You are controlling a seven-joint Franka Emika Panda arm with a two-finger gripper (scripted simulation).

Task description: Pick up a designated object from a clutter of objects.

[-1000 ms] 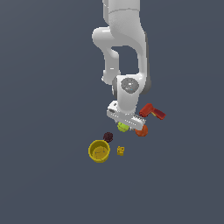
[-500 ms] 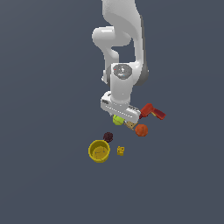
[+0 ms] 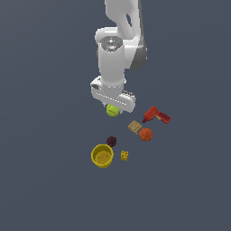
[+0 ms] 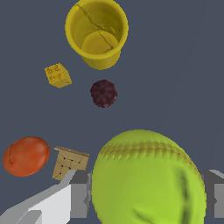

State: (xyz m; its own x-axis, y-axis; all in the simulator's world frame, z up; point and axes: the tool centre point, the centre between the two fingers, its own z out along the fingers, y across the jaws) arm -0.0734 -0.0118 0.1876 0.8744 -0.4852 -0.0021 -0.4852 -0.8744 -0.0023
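The gripper (image 3: pixel 112 108) is closing on the green ball (image 3: pixel 112 110), its two fingers (image 4: pixel 78 199) pressing against the ball's opposite sides and spread only as wide as the ball itself. In the wrist view the green ball (image 4: pixel 148 178) is filling the space between the fingers, with a grey pad showing at each flank. In the exterior view the ball is hanging just under the white hand of the arm (image 3: pixel 113 67), clear of the floor (image 3: pixel 45 180) and above the other items.

Being round, the ball is showing no long axis. Its seam is running as a curved stitched band across the part facing the wrist camera, with a second curve bending down one side.

Below, the rest of the clutter is lying on the floor. The yellow cup (image 3: pixel 102 155) is standing upright with its mouth open upward. The dark purple ball (image 3: pixel 111 141) is sitting just beside the cup, and the tiny yellow cube (image 3: pixel 124 155) is near the cup toward the exterior view's right. The tan block (image 3: pixel 134 127) and the orange ball (image 3: pixel 145 134) are lying close together, and the red drill toy (image 3: pixel 156 115) is lying beyond them toward the exterior view's right.
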